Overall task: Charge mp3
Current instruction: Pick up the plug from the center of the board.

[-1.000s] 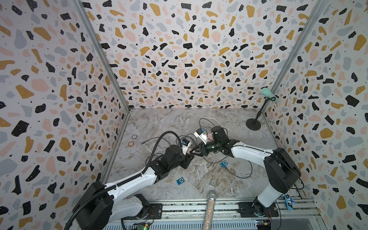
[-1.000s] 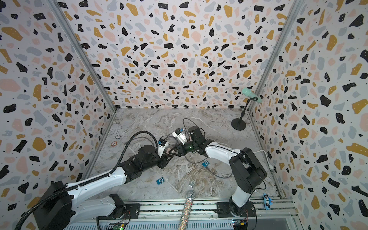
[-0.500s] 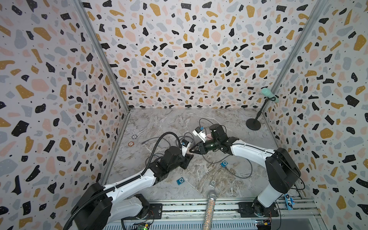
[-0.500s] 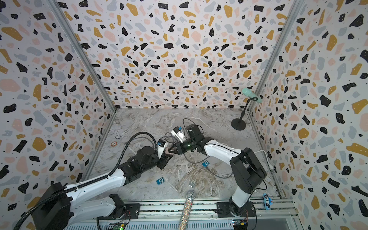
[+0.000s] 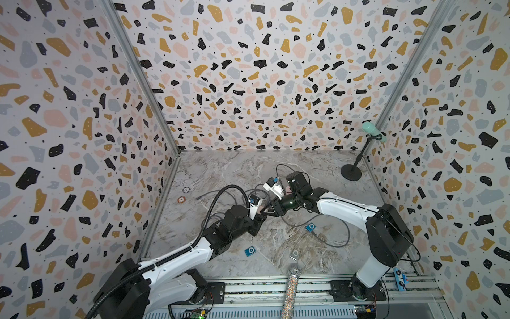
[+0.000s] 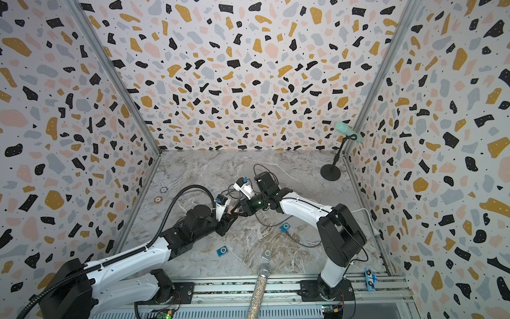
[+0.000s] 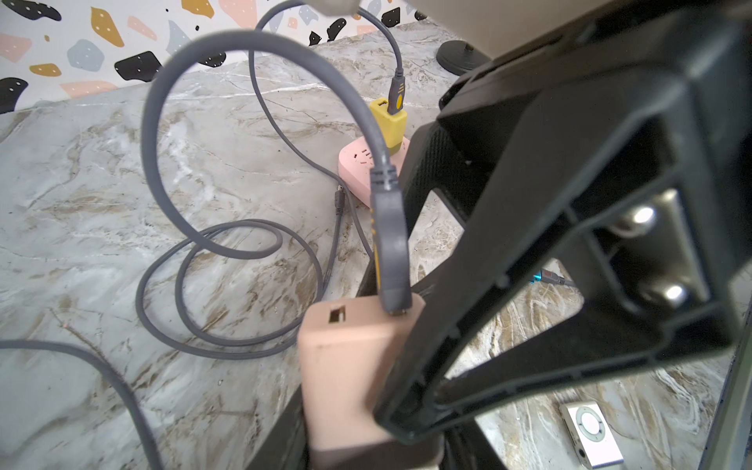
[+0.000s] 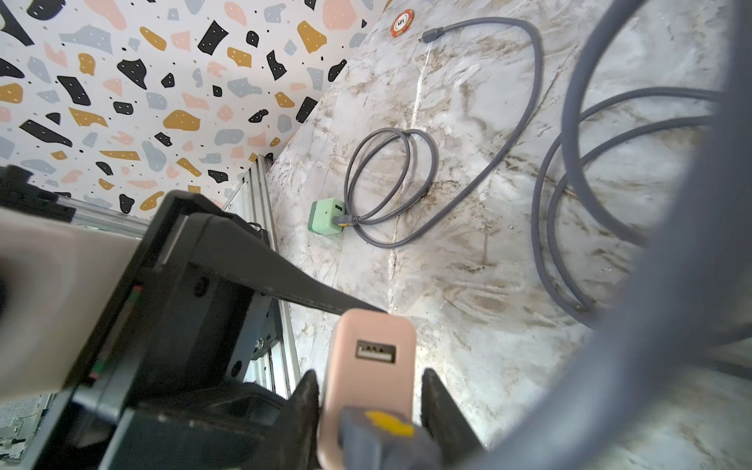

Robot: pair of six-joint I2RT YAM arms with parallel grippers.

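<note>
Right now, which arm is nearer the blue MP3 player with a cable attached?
Right. The right arm runs close by the blue MP3 player; the left arm lies farther off.

Bright even light; wrist foregrounds blurred; edges warped.

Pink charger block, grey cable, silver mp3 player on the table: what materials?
Pink charger block: likely moulded plastic, matte; even soft sheen, rounded edges. Grey cable: rubbery or PVC jacket, matte; bends in smooth loops. Silver mp3 player: pale metallic sheen, metal or painted plastic; its white control ring looks plastic.
</note>
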